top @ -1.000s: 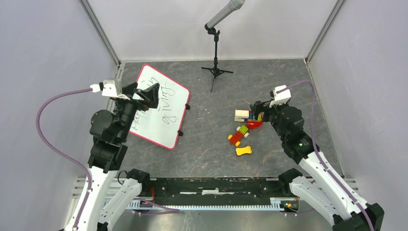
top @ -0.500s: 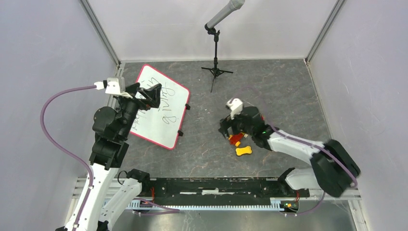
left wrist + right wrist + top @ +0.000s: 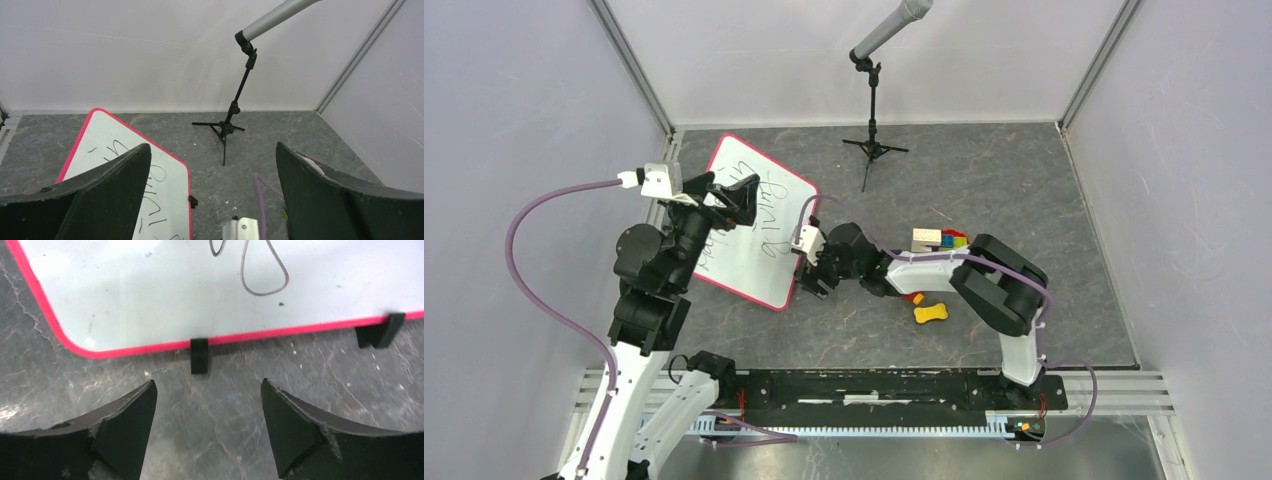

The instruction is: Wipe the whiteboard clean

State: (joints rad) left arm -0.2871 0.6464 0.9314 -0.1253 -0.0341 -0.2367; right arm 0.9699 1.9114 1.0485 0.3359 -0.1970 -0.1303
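Grey table (image 3: 984, 180): whiteboard (image 3: 769, 268) bears illegible black handwriting (image 3: 770, 215).

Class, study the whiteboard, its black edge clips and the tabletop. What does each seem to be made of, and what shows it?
Whiteboard: smooth glossy white sheet, soft glare; likely coated board, pink rim probably plastic. Clips: matte black, likely plastic. Tabletop: grey, veined like stone; possibly a printed mat.
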